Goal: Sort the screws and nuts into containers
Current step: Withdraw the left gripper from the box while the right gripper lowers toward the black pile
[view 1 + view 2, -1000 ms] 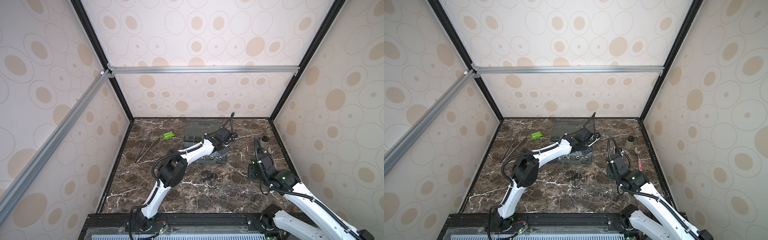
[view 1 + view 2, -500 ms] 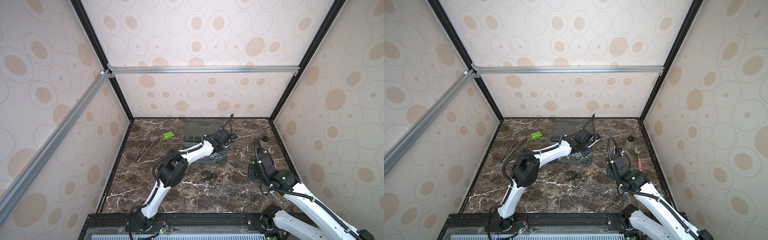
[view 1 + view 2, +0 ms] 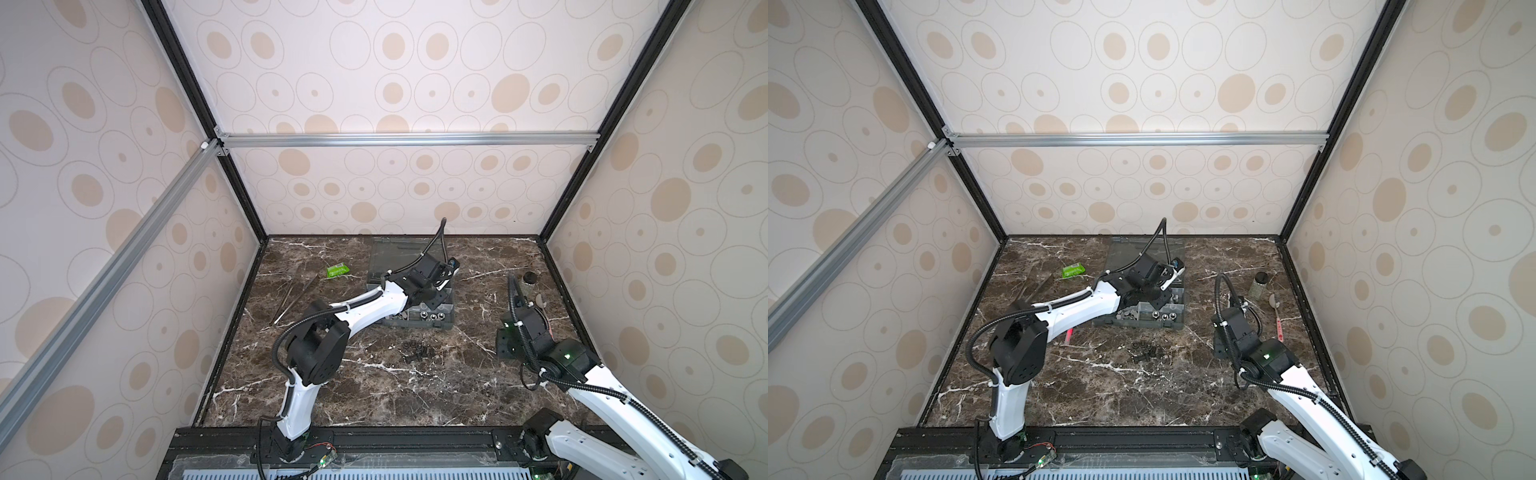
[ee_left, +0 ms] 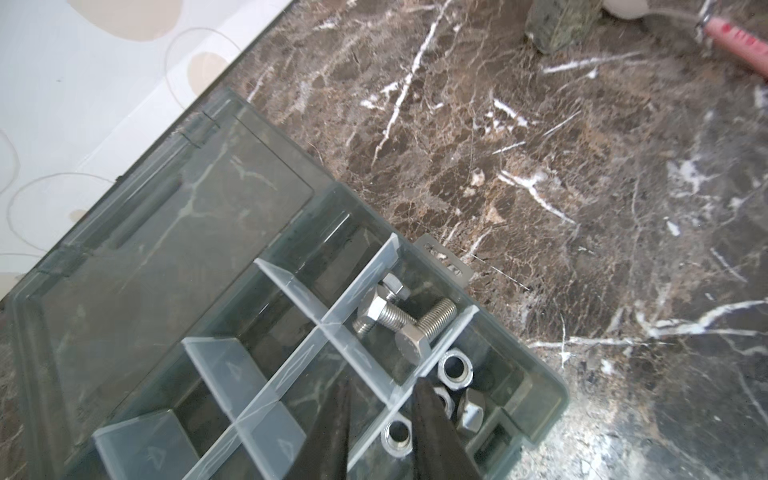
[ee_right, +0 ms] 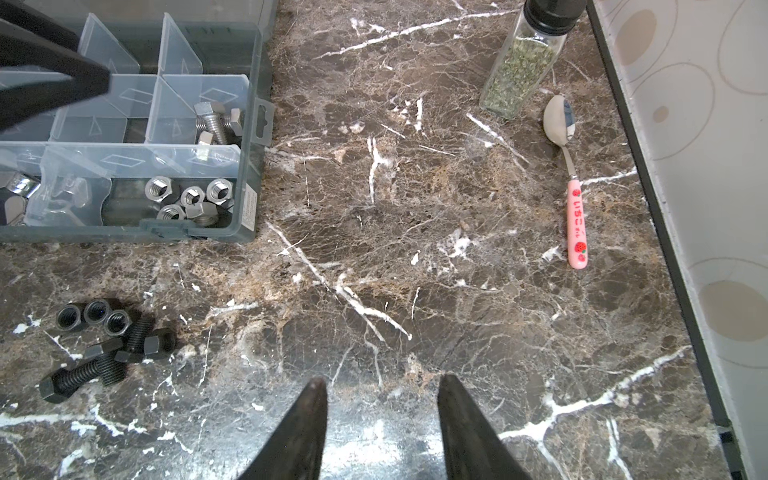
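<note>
Clearly my left gripper [image 4: 381, 384] hung slightly parted and empty over the nuts [image 4: 456, 368]; I judged a straight lift would spare the dividers [image 4: 286, 286].

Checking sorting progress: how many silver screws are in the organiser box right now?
3 silver screws, all piled together in the organiser box's corner compartment, next to the silver nuts. Other compartments are partly hidden, so more are possible.

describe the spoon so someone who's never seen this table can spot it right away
Start at the dark marble table and go to its edge along the right wall, where a glass jar of green herbs stands. The spoon lies flat just beside that jar. Its silver bowl and pink, strawberry-printed handle set it apart from the jar.
</note>
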Robot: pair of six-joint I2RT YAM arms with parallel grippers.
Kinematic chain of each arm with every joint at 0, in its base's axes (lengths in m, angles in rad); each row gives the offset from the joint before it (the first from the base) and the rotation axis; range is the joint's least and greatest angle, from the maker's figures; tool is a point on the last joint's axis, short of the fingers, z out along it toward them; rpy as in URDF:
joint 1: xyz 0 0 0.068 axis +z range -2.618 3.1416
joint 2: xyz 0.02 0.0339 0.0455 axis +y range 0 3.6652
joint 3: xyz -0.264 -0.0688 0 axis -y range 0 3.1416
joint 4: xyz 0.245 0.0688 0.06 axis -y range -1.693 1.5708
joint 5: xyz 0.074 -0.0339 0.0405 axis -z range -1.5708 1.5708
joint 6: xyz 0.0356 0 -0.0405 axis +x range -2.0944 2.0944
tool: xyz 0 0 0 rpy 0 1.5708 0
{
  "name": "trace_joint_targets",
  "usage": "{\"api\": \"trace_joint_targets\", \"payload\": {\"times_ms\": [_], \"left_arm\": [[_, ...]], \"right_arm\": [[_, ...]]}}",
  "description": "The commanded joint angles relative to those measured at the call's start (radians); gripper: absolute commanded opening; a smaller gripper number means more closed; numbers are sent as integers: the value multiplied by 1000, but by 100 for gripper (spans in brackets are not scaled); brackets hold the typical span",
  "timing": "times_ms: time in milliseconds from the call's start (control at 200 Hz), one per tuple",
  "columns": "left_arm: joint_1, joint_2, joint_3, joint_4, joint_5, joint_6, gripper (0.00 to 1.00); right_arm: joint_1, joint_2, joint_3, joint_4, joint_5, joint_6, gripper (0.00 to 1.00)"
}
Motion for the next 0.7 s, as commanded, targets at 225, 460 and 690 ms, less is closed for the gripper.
{"api": "trace_joint_targets", "payload": {"times_ms": [225, 460, 690], "left_arm": [[43, -250, -278, 164, 46, -148, 27], [50, -427, -478, 228, 10, -202, 28], [56, -564, -626, 255, -48, -255, 28]], "right_arm": [[-9, 25, -31, 42, -53, 30, 47], [-8, 66, -59, 123, -155, 25, 47], [-6, 135, -80, 189, -247, 54, 46]]}}
